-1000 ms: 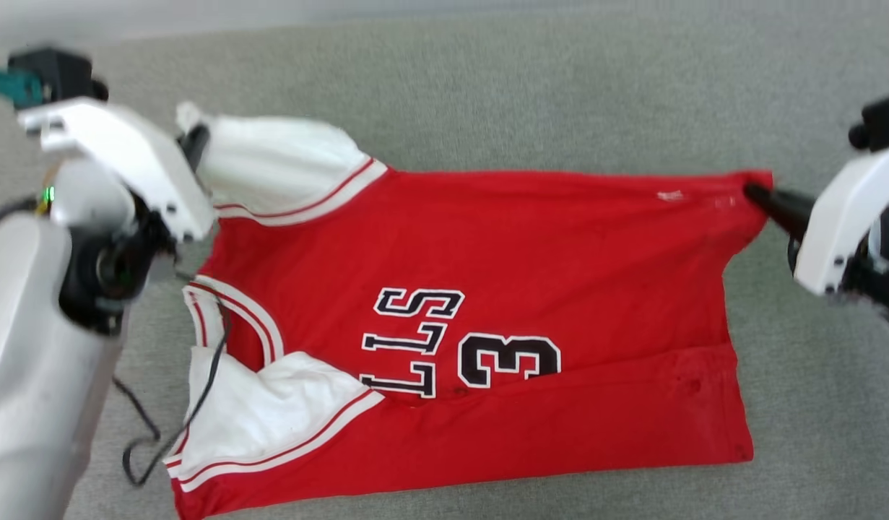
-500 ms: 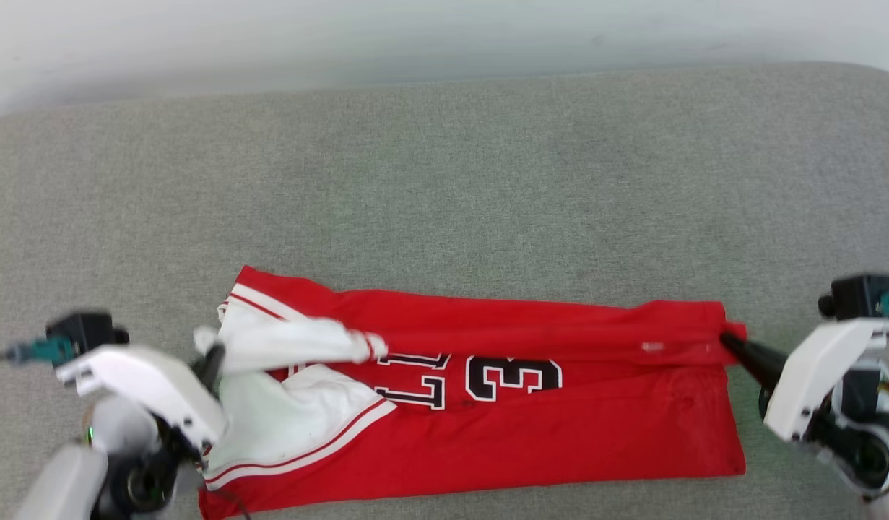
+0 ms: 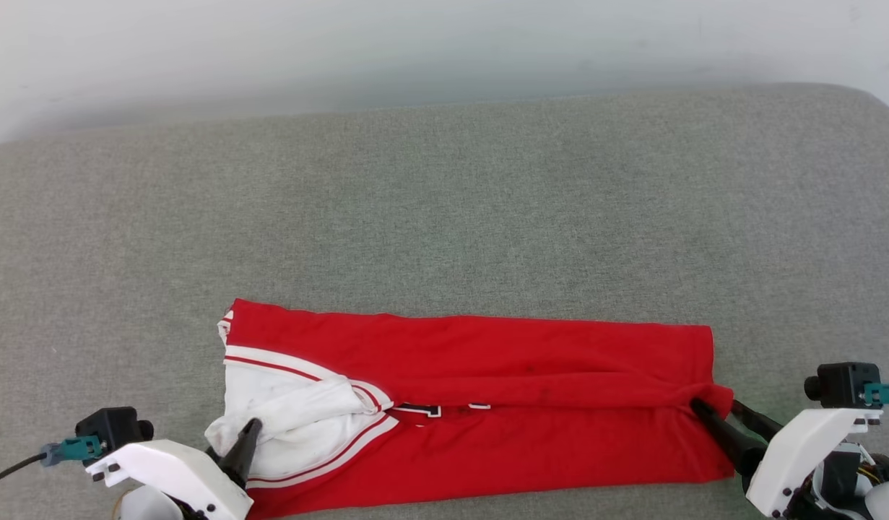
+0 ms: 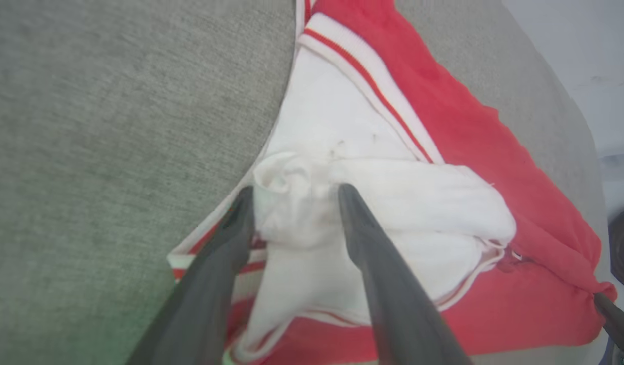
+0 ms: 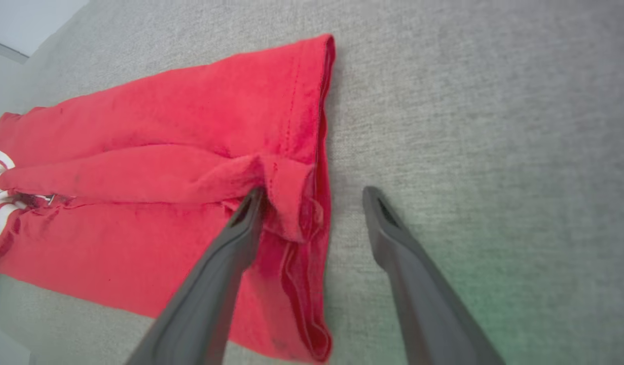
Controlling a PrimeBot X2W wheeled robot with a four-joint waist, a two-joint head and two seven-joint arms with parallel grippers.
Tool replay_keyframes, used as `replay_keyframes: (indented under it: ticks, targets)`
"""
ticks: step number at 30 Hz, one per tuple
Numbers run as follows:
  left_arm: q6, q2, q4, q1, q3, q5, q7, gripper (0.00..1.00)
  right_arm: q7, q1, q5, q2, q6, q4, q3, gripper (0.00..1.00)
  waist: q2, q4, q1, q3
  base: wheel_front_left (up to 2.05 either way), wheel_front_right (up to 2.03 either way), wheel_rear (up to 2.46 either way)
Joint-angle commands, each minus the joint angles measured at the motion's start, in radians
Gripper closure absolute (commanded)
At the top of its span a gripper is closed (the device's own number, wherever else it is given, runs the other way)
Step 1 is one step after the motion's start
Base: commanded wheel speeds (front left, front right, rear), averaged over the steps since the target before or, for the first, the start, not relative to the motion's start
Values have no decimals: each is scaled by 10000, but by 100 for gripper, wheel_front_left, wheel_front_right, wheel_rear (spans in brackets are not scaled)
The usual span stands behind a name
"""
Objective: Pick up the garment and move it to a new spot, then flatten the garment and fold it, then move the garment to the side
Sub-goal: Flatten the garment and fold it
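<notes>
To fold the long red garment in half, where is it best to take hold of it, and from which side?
Likely the straight hem end of the garment, from the robot's right, fingers low along the grey surface. That edge lies flat and layered, easy to pinch; the sleeve end is bunched.

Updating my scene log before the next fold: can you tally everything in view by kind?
Garment: 1
Grippers: 2, left gripper and right gripper
Grey surface: 1
Total: 4
</notes>
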Motion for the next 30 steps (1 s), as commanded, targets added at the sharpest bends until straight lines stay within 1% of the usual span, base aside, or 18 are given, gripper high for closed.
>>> replay_keyframes:
  ticks: [1,4,8,10,11,13,15,18,21,23,25,27,30]
  targets:
    - [-45,-38,11,105,-22,266,-344,0,-142,263,-59,-102,-19,-67,17,0,0,25,2,-89,0,0,0]
    - [71,-171,-185,-112,61,830,-1308,0,-318,364,-193,-264,-13,-586,-133,0,0,39,2,-246,0,0,0]
    - [121,-239,-501,-315,-130,1583,-2178,0,3,594,-352,-542,-15,-1299,-616,0,0,11,2,-483,0,0,0]
    - [227,-107,-630,-485,-287,2150,-2569,0,302,652,-445,-637,-15,-1620,-1030,0,0,-6,2,-575,0,0,0]
    - [194,-233,-755,-577,-293,2216,-2798,0,529,688,-499,-661,-13,-1745,-1262,0,0,-10,2,-625,0,0,0]
    - [168,-193,-919,-767,-389,2675,-3228,0,1003,720,-606,-733,-15,-1972,-1767,0,0,6,2,-698,0,0,0]
    - [94,-272,-1088,-951,-513,2998,-3666,0,1584,751,-771,-737,-13,-2109,-2211,0,0,48,2,-754,0,0,0]
    - [51,-480,-1245,-1120,-599,3341,-4333,0,2527,776,-1092,-632,-13,-2252,-2788,0,0,168,2,-792,0,0,0]
    - [21,-499,-1338,-1312,-738,3841,-4808,0,3277,771,-1331,-393,-13,-2334,-3177,0,0,383,2,-725,0,0,0]
    - [26,-463,-1428,-1426,-875,4333,-5032,0,3697,697,-1376,-98,-13,-2417,-3316,0,0,549,2,-623,0,0,0]
    - [9,-553,-1508,-1492,-994,4672,-5155,0,4037,688,-1461,120,-13,-2395,-3396,0,0,763,2,-510,0,0,0]
    - [-33,-746,-1596,-1583,-1025,4810,-5227,0,4312,688,-1505,355,-13,-2358,-3455,0,0,1020,2,-335,0,0,0]
    - [-114,-838,-1660,-1700,-1107,5047,-5282,0,4635,591,-1498,652,-13,-2155,-3382,0,0,1268,2,-80,0,0,0]
